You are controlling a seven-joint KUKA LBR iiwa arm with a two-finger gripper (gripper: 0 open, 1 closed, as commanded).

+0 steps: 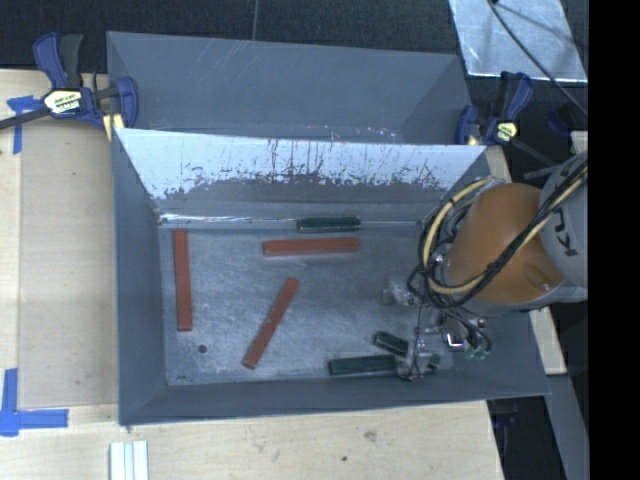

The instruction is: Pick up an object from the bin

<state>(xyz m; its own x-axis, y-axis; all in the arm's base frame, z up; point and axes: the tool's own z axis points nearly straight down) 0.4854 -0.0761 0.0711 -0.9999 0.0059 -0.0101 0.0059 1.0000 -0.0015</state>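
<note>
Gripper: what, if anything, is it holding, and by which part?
Cannot be told. The gripper sits at the right end of a dark green stick by the bin's near wall; any grip is unclear.

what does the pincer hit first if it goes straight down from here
Probably the right end of the dark green bar by the front wall: the pincer sits over it. Depth is unclear, so it might meet the bin floor instead.
</note>
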